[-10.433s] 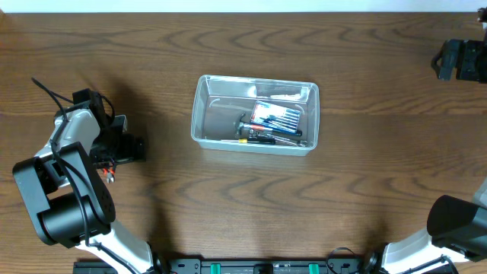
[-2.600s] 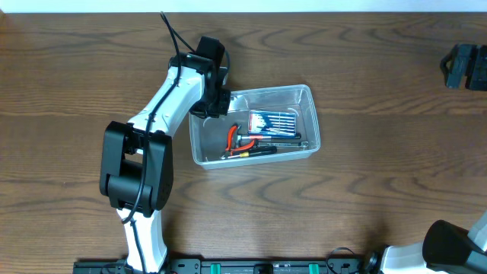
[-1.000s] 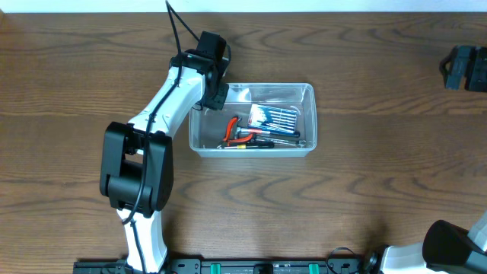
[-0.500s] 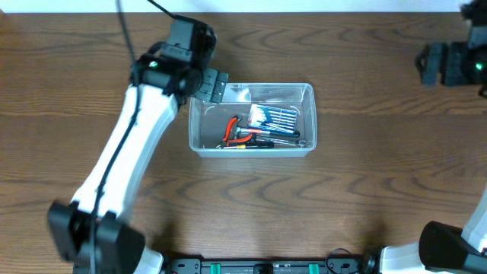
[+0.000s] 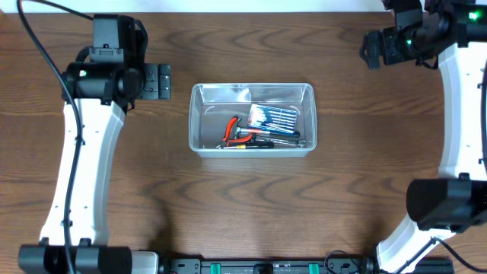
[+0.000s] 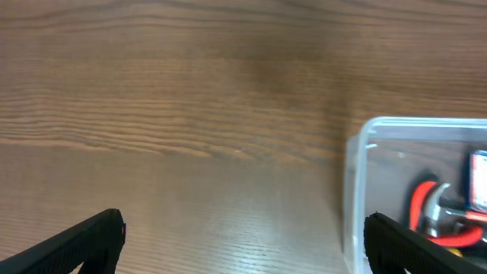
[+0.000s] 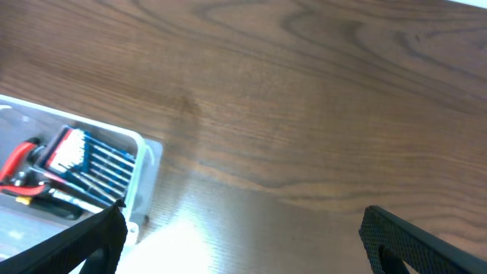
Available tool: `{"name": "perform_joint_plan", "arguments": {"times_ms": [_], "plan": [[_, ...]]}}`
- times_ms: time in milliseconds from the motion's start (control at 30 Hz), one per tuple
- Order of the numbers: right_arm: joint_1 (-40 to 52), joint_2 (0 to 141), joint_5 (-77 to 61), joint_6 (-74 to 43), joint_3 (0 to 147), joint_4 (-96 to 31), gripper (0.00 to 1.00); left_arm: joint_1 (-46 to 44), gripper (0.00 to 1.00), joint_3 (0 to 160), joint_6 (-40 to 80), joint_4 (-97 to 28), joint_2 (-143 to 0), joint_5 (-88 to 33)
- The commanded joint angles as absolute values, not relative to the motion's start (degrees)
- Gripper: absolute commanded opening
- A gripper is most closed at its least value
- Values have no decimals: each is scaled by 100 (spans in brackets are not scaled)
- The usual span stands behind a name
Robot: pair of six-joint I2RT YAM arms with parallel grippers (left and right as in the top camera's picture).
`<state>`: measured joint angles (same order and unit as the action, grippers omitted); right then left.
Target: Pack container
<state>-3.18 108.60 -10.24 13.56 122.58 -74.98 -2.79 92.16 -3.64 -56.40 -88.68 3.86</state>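
Note:
The clear plastic container (image 5: 195,114) sits mid-table with red-handled pliers (image 5: 232,131), a blue-packaged tool set (image 5: 275,119) and thin dark tools inside. My left gripper (image 5: 163,81) is open and empty, raised to the left of the container. In the left wrist view the left gripper (image 6: 243,245) has bare table between its fingers, with the container's corner (image 6: 356,183) and pliers (image 6: 423,199) at the right. My right gripper (image 5: 367,50) is open and empty, high at the back right. In the right wrist view the right gripper (image 7: 243,242) has the container (image 7: 141,169) at the lower left.
Brown wooden table (image 5: 251,205) all around. The arm bases stand at the front left and front right corners.
My left gripper has moved away from the container's back left corner and pulled up and to the left. The right arm has swung in from the right edge. The container has not moved in the last second.

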Motion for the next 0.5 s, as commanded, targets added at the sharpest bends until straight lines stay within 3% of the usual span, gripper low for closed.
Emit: {"name": "perform_joint_plan", "arguments": {"times_ms": [0,233,467], "plan": [[-274,10160,-934,1092,12342,-7638,99,-362,99,9194,-296,-5769,-8294,198],[-272,8956,-659,1041,11815,-7902,99,-508,99,8381,-290,-5664,-6742,200],[-252,6895,-587,768,8860,-6399,99,-738,99,6514,-281,-4845,-4840,639]]}}
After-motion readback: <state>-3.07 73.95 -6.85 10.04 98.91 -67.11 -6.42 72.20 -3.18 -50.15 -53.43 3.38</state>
